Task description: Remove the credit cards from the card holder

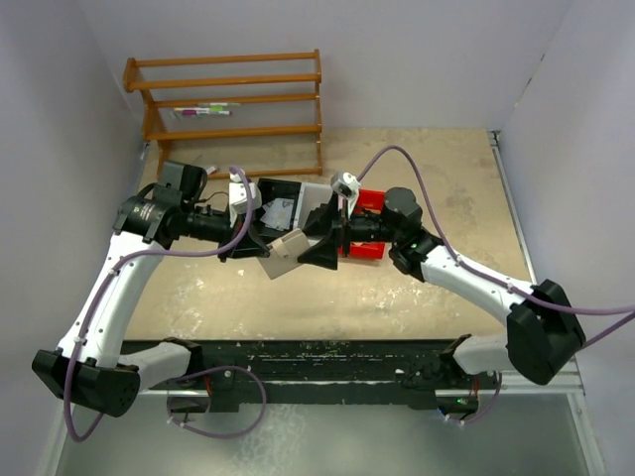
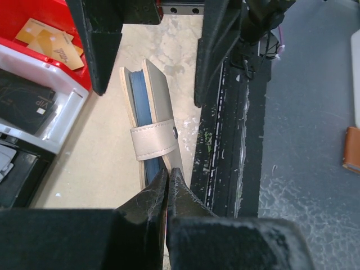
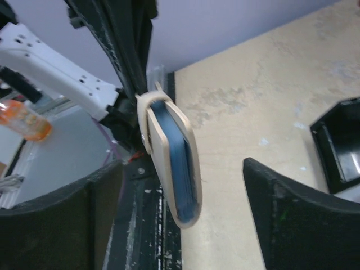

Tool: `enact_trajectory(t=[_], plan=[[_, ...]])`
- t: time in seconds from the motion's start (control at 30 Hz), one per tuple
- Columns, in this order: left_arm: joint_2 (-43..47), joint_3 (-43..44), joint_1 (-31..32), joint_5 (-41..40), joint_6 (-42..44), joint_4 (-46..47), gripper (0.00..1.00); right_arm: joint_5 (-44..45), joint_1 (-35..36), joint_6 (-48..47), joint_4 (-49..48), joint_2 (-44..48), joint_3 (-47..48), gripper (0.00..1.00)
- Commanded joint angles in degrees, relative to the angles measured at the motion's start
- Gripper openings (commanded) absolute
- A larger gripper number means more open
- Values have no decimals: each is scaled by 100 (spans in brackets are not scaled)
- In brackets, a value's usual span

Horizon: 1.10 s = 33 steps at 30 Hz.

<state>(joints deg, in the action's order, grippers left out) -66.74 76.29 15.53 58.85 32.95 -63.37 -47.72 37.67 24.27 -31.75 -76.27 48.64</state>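
Worktop (image 1: 446,288): tan board with a black rail along its near edge. Left arm (image 1: 119,288): reaches in to the middle, with its jaws pressed onto one thin edge of the card holder (image 1: 286,253) and little of it caught between the tips. Right arm (image 1: 466,278): reaches in from the right, with its jaws spread wide, one either side of the holder and touching neither face. Wooden rack (image 1: 233,99): far left, against the wall, well apart from the work. Red tray (image 2: 50,17): just behind the holder, holding a few tan cards. White tray (image 2: 67,107): beside the red one, with dark cards inside. Black tray (image 3: 325,147): beside them, with white papers or cards inside. The card holder is tan and folded shut, and appears to hang in the air edge-on between the two arms, over the middle of the worktop. Sleeves (image 3: 183,163): a blue-grey stack visible along the open edge. Strap (image 2: 153,142): wrapped across the fold and apparently fastened. Snap (image 2: 175,133): small and round, on the strap. Credit cards: presumably inside, but they cannot be told apart from the sleeves. Hazards: with the strap fastened no card can come free, so a tug at the sleeves would likely drag the whole holder. A push or pull from the right jaws could twist the holder out of the shallow left pinch. If dropped here it may land on the worktop or in the trays.
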Motion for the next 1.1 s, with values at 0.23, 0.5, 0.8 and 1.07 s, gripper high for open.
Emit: enact_trajectory(t=[0.23,0.5,0.8,1.07], plan=[[59,8,12,145,-14,164,0,-849,169,1271,-1525,-217,20,18],[325,-389,25,-1479,-421,1454,76,947,178,773,704,-213,668,0],[586,-946,48,-1884,-57,1642,84,3093,915,1451,2406,-789,1809,0],[647,-1042,72,-2155,236,1480,84,3551,1329,1896,2694,-1193,2448,0]])
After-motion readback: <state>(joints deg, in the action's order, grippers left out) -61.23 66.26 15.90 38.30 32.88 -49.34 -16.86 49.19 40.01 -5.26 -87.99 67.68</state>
